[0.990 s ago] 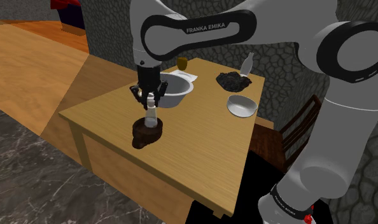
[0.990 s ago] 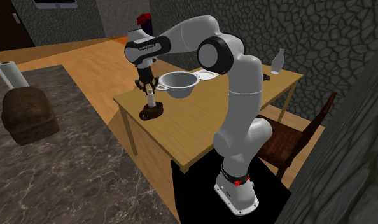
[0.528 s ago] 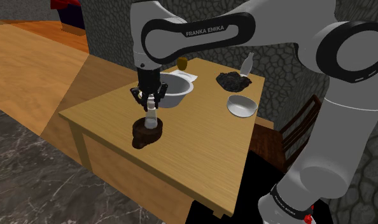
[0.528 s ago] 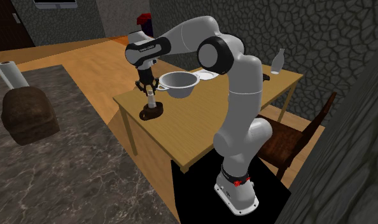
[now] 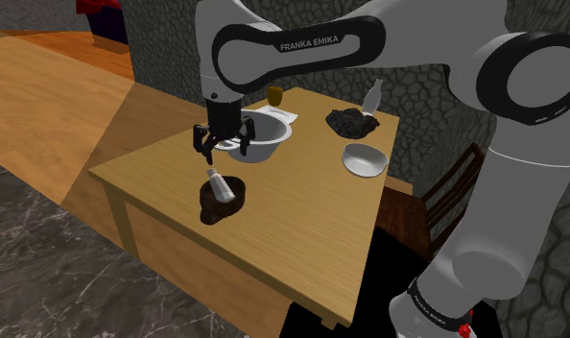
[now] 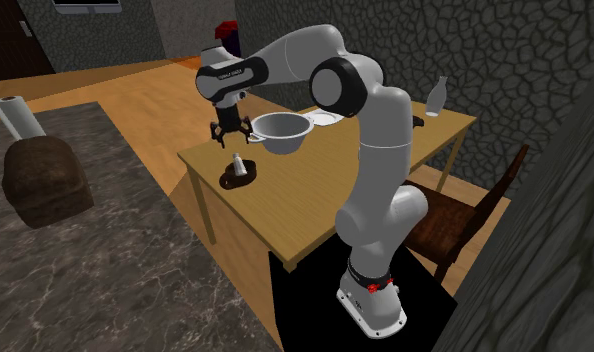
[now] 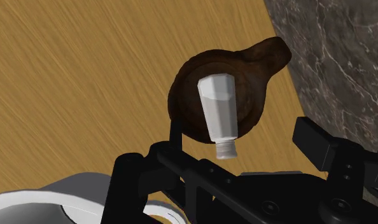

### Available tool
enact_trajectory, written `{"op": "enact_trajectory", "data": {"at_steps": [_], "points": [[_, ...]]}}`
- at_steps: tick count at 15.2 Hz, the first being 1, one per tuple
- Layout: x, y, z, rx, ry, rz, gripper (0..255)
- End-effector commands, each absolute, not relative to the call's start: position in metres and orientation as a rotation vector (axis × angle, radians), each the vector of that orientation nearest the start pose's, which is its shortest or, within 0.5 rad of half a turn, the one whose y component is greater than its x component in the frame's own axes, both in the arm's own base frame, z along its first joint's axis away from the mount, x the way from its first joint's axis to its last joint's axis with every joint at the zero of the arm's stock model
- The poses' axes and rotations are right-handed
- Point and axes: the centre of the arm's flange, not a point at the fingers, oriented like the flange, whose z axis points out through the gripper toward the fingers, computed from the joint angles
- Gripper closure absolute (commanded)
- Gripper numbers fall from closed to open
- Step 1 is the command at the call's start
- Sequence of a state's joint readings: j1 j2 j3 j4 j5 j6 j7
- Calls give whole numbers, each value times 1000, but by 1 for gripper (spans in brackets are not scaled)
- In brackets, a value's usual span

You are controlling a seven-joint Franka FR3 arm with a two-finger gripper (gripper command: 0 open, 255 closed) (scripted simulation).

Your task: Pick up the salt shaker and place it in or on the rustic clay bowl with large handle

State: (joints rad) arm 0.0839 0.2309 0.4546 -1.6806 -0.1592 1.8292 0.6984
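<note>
Shaker (image 5: 219,181): lies tilted inside brown bowl (image 5: 208,209), left of centre in the shoulder view, on table (image 5: 302,230). Just above, apart from it, hangs with fingers spread and empty: gripper (image 5: 223,149).

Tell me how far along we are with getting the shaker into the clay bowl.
Done: the white salt shaker lies tilted in the dark brown handled bowl, its narrow end poking over the rim. In hand: nothing; the gripper hangs open above it, fingers clear of the shaker. Left: probably just backing the gripper away, and checking that the shaker does not tip out.
</note>
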Motion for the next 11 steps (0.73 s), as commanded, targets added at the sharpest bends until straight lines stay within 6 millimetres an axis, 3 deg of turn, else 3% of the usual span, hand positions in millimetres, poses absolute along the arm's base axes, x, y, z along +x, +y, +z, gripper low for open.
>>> {"op": "enact_trajectory", "data": {"at_steps": [1, 3, 11], "points": [[547, 289, 491, -3211, 197, 27, 0], [548, 291, 514, -3211, 197, 27, 0], [548, 291, 514, -3211, 197, 27, 0]]}}
